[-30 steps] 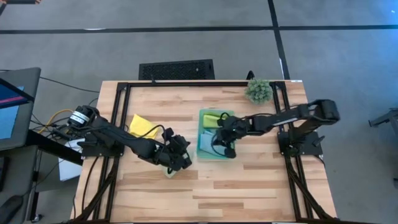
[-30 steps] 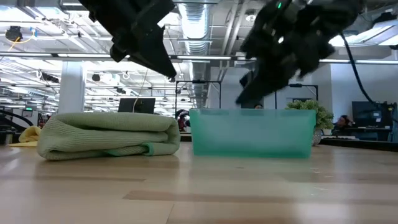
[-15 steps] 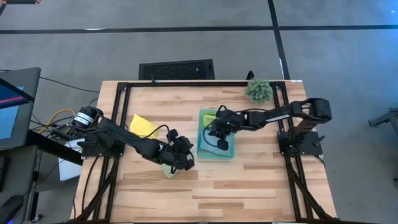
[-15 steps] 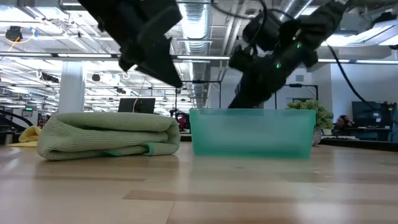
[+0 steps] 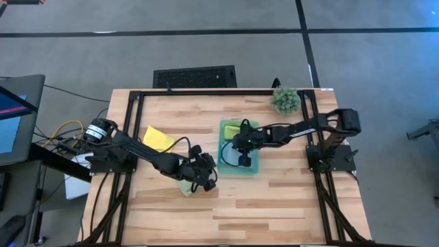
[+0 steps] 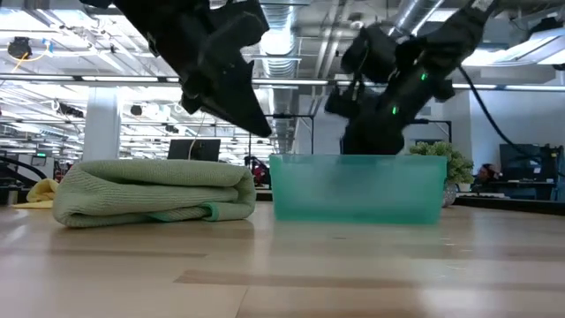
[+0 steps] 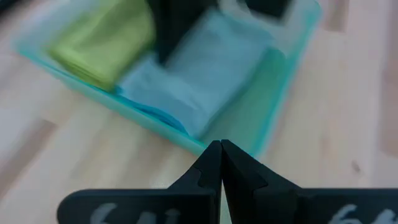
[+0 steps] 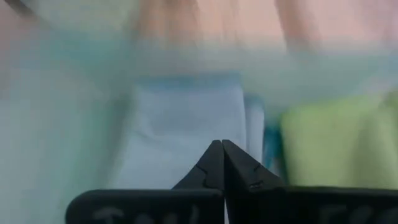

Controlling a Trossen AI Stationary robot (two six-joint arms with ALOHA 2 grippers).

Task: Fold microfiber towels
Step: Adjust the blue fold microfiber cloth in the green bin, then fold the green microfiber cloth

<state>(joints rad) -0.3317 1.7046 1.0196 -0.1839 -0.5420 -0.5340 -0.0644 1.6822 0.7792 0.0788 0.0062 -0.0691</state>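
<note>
A folded pale green towel [image 5: 185,187] [image 6: 154,190] lies flat on the wooden table. My left gripper [image 5: 208,177] [image 7: 221,149] hovers shut just to its right, above it and clear of it. A yellow towel [image 5: 158,138] lies flat at the far left. The teal bin [image 5: 255,167] [image 6: 357,187] holds a light blue towel [image 8: 186,124] [image 7: 199,74] and a lime green towel [image 8: 329,143] [image 7: 106,40]. My right gripper [image 5: 238,145] [image 8: 222,149] is shut and reaches down into the bin over the light blue towel. My right gripper points its shut fingers slanting down into the bin, over the light blue towel [image 8: 205,118]. The fingertips hide the spot, so I cannot tell whether they touch the cloth. Nothing shows between the fingers.
A small spiky green plant [image 5: 285,99] stands at the far right corner. Black frame rails [image 5: 206,92] run along the table's far and side edges. Bare wood lies along the near half of the table [image 5: 260,213].
My right gripper has moved down and toward the far side, from the bin's near edge into the bin over the light blue towel. My left gripper has drifted right and a little down, past the pale green towel's right end. The towels have kept still.
</note>
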